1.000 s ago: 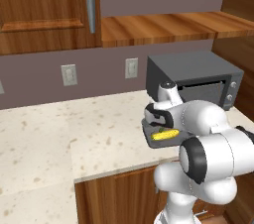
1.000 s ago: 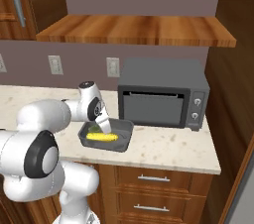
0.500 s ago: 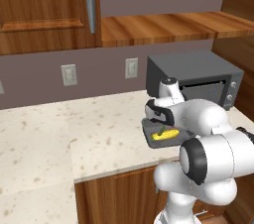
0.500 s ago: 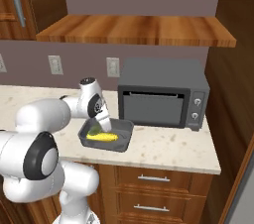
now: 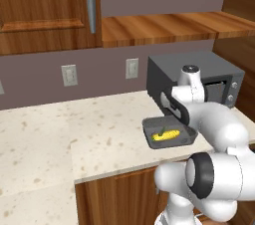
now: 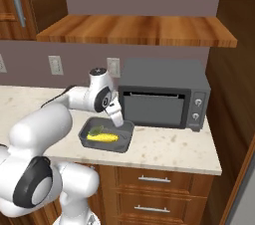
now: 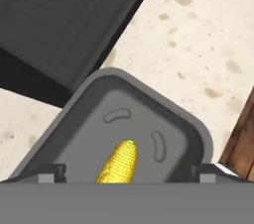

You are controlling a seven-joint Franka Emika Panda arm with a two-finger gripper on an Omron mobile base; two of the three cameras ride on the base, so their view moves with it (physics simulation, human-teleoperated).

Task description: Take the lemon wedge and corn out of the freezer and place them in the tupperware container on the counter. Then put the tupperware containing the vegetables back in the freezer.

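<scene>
The cream, brown-speckled stone bench [image 5: 99, 134] carries a dark-grey boxy toaster oven [image 6: 164, 94] at right. Just left of it sits the shallow dark-grey rectangular tupperware tray [image 6: 124, 142], holding the slim bright-yellow corn cob [image 6: 103, 138]. The hand [image 6: 117, 121] hovers above the tray, spread wide, gripping nothing.

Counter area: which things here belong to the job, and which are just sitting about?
Belongs to the job:
- corn
- tupperware container
- counter
- gripper, open over the container

Just about:
- toaster oven
- wall outlets
- wooden shelf
</scene>
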